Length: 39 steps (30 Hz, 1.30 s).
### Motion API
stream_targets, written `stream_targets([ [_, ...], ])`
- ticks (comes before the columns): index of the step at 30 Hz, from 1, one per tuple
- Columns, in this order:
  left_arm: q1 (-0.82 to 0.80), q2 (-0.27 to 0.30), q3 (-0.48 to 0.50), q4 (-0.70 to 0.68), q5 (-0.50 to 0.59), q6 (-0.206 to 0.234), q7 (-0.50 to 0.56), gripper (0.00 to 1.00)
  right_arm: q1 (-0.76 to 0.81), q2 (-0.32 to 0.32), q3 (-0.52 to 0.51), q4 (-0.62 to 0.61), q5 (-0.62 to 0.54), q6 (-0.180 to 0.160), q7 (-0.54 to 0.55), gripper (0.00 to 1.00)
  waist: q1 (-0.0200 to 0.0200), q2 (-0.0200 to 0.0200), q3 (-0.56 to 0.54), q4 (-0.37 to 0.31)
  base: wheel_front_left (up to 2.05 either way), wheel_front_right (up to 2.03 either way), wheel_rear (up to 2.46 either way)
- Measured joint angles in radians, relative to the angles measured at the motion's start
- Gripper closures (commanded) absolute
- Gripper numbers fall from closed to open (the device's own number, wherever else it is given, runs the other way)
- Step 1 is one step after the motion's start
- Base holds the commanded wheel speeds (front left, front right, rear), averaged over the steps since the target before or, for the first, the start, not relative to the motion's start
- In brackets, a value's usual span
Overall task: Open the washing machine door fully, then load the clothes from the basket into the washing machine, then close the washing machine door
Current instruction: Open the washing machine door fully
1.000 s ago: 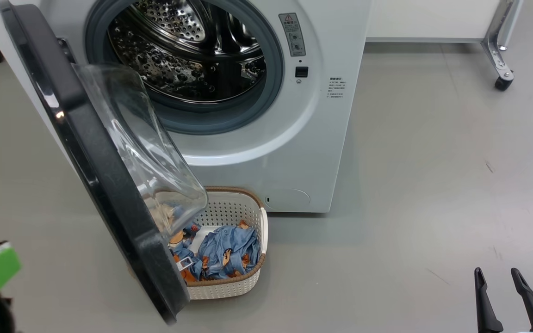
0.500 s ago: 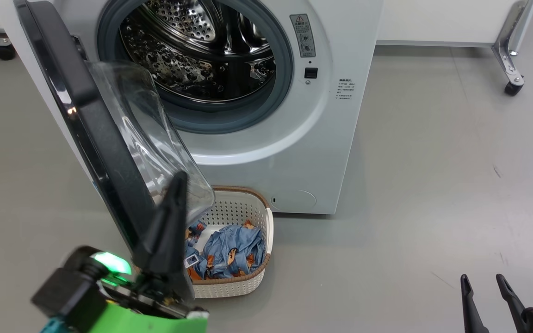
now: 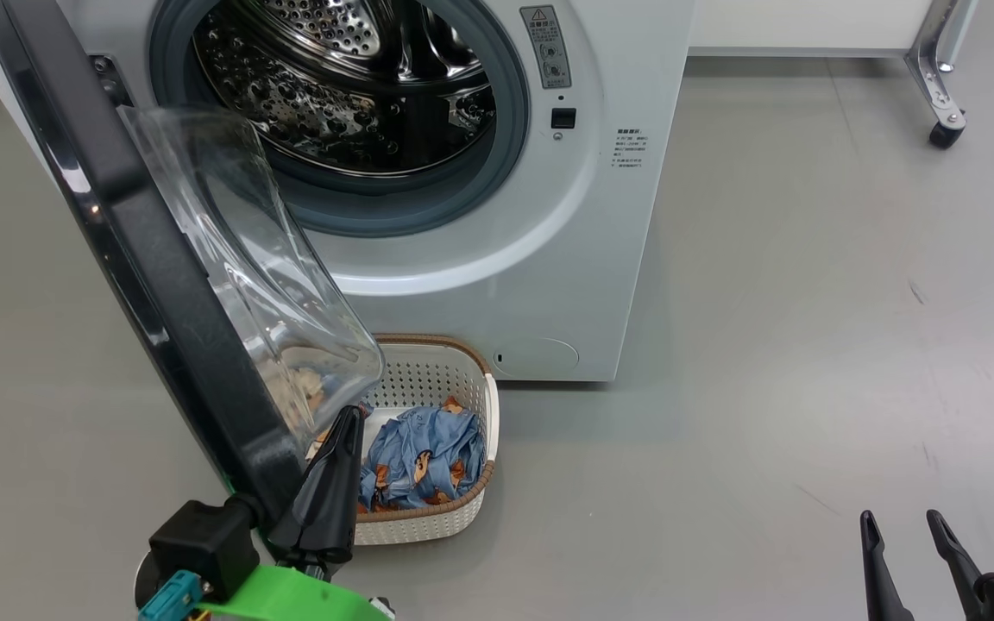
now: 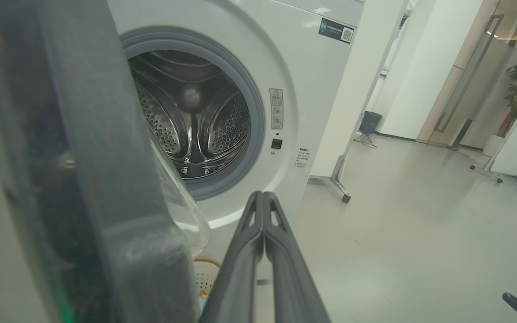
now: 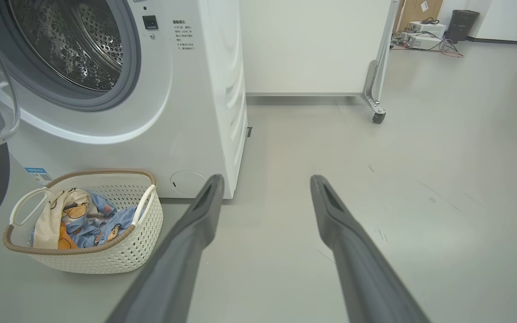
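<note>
The white washing machine stands with its steel drum exposed. The washing machine door hangs partly open at the left, black rim toward me, glass bowl facing the drum. Below it sits the basket holding the blue printed clothes. My left gripper is shut and empty, its tip just right of the door's lower rim, over the basket's left end; whether it touches the door I cannot tell. My right gripper is open and empty, low at the right. The right wrist view shows the basket left of the right gripper.
A white panel on a metal leg with a castor stands behind the machine to the right. Bare grey floor spreads right of the machine and basket. The left wrist view has the door rim close on its left.
The head camera has shifted slightly. My left arm moved down and inward from the lower left, and its shut fingers now lie lower, beside the door's bottom edge. The right gripper stayed open.
</note>
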Motion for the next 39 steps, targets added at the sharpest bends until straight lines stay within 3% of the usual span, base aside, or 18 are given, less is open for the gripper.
stream_targets([
  [15, -0.016, 0.000, -0.033, 0.021, 0.027, 0.079, 0.041, 1.00, 0.000, 0.021, -0.050, -0.001, -0.013, 0.013, 0.000, 0.00, 0.0000, 0.0000, 0.019, 0.051, 0.00, 0.00, 0.00],
  [29, -0.027, -0.002, -0.032, 0.064, 0.027, 0.099, 0.048, 1.00, 0.000, 0.026, -0.059, 0.000, -0.024, 0.025, 0.000, 0.00, 0.0000, 0.0000, 0.029, 0.159, 0.00, 0.00, 0.00],
  [39, -0.032, -0.003, 0.024, 0.086, 0.027, 0.120, 0.035, 1.00, 0.000, 0.039, -0.060, 0.005, -0.032, 0.034, 0.000, 0.00, 0.0000, 0.0000, 0.029, 0.238, 0.00, 0.00, 0.00],
])
